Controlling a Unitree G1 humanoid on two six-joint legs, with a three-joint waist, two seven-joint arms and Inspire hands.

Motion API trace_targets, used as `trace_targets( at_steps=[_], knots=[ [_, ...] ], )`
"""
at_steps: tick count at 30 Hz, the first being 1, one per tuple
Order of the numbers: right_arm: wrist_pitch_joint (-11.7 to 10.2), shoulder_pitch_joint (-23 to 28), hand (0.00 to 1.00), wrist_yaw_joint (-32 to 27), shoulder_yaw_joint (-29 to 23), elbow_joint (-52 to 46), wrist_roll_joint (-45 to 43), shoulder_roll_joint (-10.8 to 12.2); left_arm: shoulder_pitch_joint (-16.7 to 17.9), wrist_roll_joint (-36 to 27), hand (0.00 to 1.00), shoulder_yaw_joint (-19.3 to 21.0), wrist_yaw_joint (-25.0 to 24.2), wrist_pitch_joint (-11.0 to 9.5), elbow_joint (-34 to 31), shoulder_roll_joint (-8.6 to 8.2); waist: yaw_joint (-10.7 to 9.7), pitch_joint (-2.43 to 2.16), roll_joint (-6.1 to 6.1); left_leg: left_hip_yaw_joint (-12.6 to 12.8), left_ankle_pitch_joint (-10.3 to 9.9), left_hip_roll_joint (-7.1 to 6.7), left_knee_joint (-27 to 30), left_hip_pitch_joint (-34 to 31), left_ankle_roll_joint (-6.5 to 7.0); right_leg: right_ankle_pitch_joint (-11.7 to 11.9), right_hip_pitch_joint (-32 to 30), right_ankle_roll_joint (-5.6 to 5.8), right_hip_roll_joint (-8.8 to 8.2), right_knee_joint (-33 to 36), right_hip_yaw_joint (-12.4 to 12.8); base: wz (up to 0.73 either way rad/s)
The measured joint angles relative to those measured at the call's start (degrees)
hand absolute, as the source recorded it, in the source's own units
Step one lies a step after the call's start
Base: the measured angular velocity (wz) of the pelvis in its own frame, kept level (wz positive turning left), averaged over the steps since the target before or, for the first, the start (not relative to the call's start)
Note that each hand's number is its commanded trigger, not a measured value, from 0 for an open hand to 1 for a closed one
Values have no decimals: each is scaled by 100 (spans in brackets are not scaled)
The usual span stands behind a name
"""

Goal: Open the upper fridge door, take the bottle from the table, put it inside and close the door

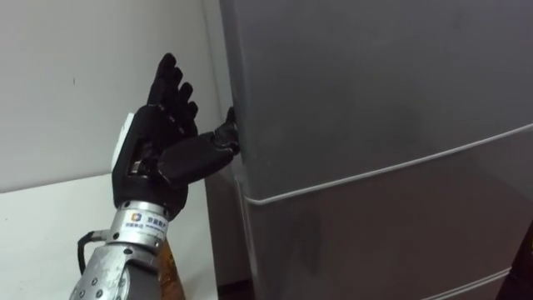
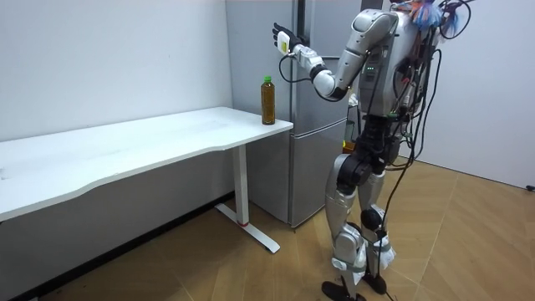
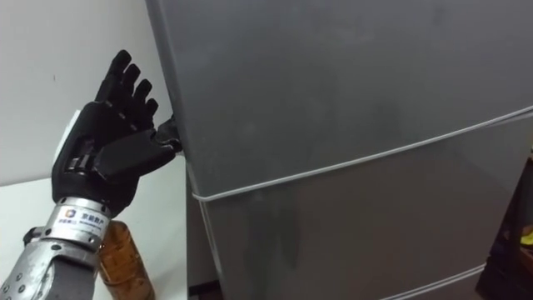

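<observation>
- L hand [image 1: 166, 142] is raised at the left edge of the fridge's [image 2: 322, 125] upper door [image 1: 375, 83]. Fingers [image 1: 171, 83] are straight, close together and pointing up. The thumb [image 1: 225, 137] reaches to the door's side edge, and its tip is hidden behind that edge. Nothing is clamped.
- The bottle [image 2: 267, 100] stands upright on the desk [image 2: 125, 150], at the corner next to the fridge. It's below the raised wrist and in neither hand.
- Step in hand, prob.: open the upper door, which looks shut.
- To do it well: get the fingertips behind the side edge, not just the thumb. Keep the hold above the seam over the lower door [image 1: 400, 233], then pull along the door's arc w/ the wrist loose, not straight back.
- Can't tell which side the hinge is on. If the door resists, don't force it.
- Room: the gap between the wall [image 1: 67, 83], the desk corner and the fridge side is tight, so the forearm has little sideways play.
- The bottle is near the desk edge and right under the arm, so an elbow dropping on the pull could tip it. Keep the arm high.
- The floor behind and beside the robot in the room view looks free, so there's space to step back as the door swings.
</observation>
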Motion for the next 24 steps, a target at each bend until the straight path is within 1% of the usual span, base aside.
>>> trace_targets(
  at_steps=[1, 8, 11, 12, 13, 14, 15, 20, 21, 24],
  knots=[
    [1, -1, 0, 2, 0, 0, 10, 0, 8, 1, 0, -4, 0, 58, -97, 0, 1, -1, 2, 1, 2, -1, 0, -15, 4, 0, -10, 0, 0, -1, -1, 5],
    [8, 4, 0, 12, 2, -6, 16, -1, 28, 12, 0, -48, -32, 139, -440, -1, 8, -4, 5, -4, 4, -8, -1, -26, 7, 0, -5, 1, -7, -4, -11, 4],
    [2, 5, 0, 35, 2, -7, 17, -2, 58, 11, 0, -71, -125, 167, -540, -2, 8, -5, 8, -8, 16, -15, -4, -28, 26, 0, 2, 2, -15, -3, -12, 5],
    [0, 5, 0, 42, 2, -7, 17, -2, 58, 10, 12, -83, -158, 167, -559, -4, 9, -7, 9, -8, 21, -18, -4, -33, 34, 1, 2, 3, -17, -2, -13, 6],
    [-3, 7, 0, 53, 2, -7, 17, -4, 58, 6, 63, -90, -206, 167, -571, -12, 8, -9, 13, 5, 26, -22, -6, -34, 44, 2, 1, 6, -21, -2, -11, 6],
    [-4, 9, 0, 58, 2, -7, 17, -5, 58, 6, 83, -96, -217, 167, -577, -15, 8, -11, 16, 5, 28, -24, -6, -34, 47, 3, 2, 7, -23, -1, -10, 5],
    [-7, 13, 0, 64, 2, -5, 20, -7, 59, 6, 100, -115, -241, 167, -582, -20, 10, -14, 20, 6, 34, -28, -7, -32, 56, 4, 5, 10, -27, 1, -10, 4],
    [-39, 18, 0, 108, -1, 45, 21, -15, 106, 6, 100, -141, -445, 165, -584, -96, 11, -37, 54, 6, 51, -44, -7, -29, 85, 12, 15, 28, -42, 5, -6, 2],
    [-55, 16, 0, 124, -1, 74, 25, -19, 140, 5, 100, -149, -513, 161, -585, -136, 11, -44, 65, 6, 54, -49, -7, -24, 90, 13, 20, 32, -47, 6, -5, 3],
    [-75, 13, 0, 124, 1, 104, 25, -20, 211, 6, 100, -251, -661, 154, -604, -168, 18, -45, 69, 6, 63, -55, -7, -16, 106, 13, 31, 41, -55, 1, -10, 4]
  ],
)
